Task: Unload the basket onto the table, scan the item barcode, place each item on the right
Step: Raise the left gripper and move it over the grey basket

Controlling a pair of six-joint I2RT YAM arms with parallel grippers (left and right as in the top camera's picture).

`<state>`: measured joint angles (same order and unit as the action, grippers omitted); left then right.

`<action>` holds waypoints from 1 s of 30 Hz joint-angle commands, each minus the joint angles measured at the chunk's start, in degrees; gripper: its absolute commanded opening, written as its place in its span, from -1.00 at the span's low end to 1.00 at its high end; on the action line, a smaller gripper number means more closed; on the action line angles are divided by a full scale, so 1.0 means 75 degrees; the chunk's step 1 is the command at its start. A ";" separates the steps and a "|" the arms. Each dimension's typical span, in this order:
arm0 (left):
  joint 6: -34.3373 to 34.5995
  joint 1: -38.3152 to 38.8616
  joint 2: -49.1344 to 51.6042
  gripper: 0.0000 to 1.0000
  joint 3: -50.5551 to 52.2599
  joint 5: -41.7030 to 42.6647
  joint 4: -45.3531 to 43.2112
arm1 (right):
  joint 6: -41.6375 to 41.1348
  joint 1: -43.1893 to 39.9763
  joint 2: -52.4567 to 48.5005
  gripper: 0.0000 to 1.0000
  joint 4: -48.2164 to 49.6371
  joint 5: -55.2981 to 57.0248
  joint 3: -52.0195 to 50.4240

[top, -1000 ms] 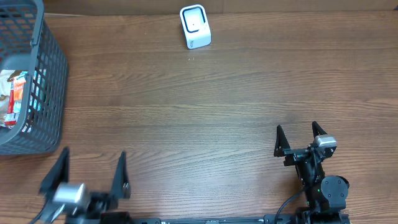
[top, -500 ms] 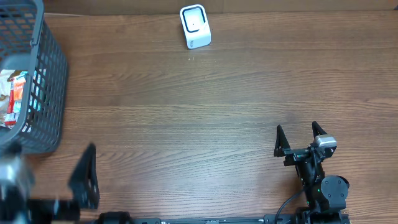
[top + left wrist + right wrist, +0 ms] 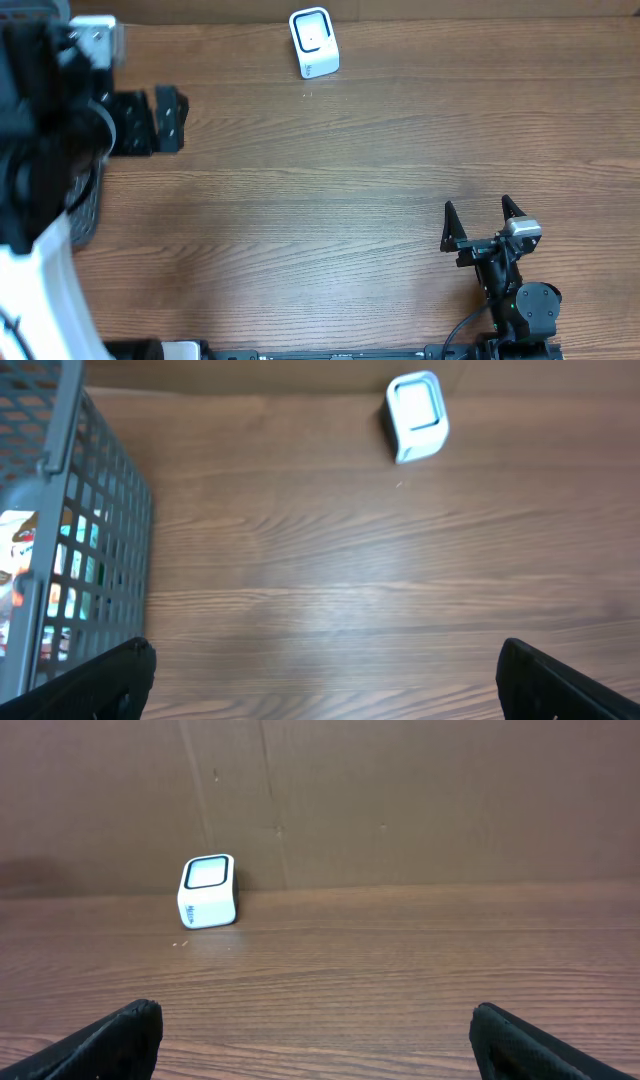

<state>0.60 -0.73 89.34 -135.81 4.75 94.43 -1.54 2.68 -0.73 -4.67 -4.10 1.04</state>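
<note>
No text, brand or number can be read: the dark marks on the side of the white scanner (image 3: 208,908) are too small, and the print on the packets (image 3: 18,545) inside the grey basket (image 3: 110,500) is blurred.

Dark wood-grain table (image 3: 330,180), plain brown wall (image 3: 400,800) behind its far edge, vertical seams, even light

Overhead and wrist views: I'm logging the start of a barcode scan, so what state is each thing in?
Scanner: upright at the far edge of the table, untouched.
Basket: upright at the left, packaged items inside.
Left gripper: open, empty, raised beside the basket.
Right gripper: open, empty, well apart from the scanner.
</note>
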 commanded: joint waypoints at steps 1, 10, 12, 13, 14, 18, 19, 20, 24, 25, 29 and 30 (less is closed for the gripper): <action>-0.0437 0.0006 0.0309 0.99 -0.0160 -0.0962 -0.0058 | -0.0055 0.0041 0.0076 1.00 0.0029 0.0017 -0.0079; -0.0306 -0.1550 0.1075 1.00 -0.0160 -0.2203 -0.0708 | -0.0055 0.0041 0.0076 1.00 0.0029 0.0017 -0.0079; -0.0318 -0.2084 0.1137 0.99 -0.0160 -0.2025 -0.0935 | -0.0055 0.0041 0.0076 1.00 0.0029 0.0017 -0.0079; -0.0350 -0.2401 0.1174 0.99 -0.0160 -0.1976 -0.1043 | -0.0055 0.0041 0.0076 1.00 0.0029 0.0017 -0.0079; -0.0504 -0.2658 0.1201 0.99 -0.0157 -0.1888 -0.1122 | -0.0055 0.0041 0.0076 1.00 0.0029 0.0017 -0.0079; -0.1262 -0.3684 0.1416 0.99 -0.0157 -0.0560 -0.1585 | -0.0055 0.0041 0.0076 1.00 0.0029 0.0017 -0.0079; -0.1454 -0.3885 0.1492 0.99 -0.0157 -0.0114 -0.1711 | -0.0055 0.0041 0.0076 1.00 0.0029 0.0017 -0.0079; -0.1667 -0.4089 0.1594 0.99 -0.0157 0.0309 -0.1839 | -0.0055 0.0041 0.0076 1.00 0.0029 0.0017 -0.0079; -0.1973 -0.4625 0.2052 0.99 -0.0157 0.0691 -0.1958 | -0.0055 0.0041 0.0076 1.00 0.0029 0.0017 -0.0079; -0.1973 -0.4744 0.2197 0.99 -0.0157 0.0691 -0.1909 | -0.0055 0.0041 0.0076 1.00 0.0029 0.0017 -0.0079; -0.2066 -0.5024 0.2699 1.00 -0.0157 0.0691 -0.1728 | -0.0055 0.0041 0.0076 1.00 0.0029 0.0017 -0.0079; -0.2098 -0.5074 0.2809 1.00 -0.0157 0.0691 -0.1696 | -0.0055 0.0041 0.0076 1.00 0.0029 0.0017 -0.0079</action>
<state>-12.47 -37.47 107.44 -136.18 7.35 81.12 -1.54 2.68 -0.73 -4.64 -4.10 1.04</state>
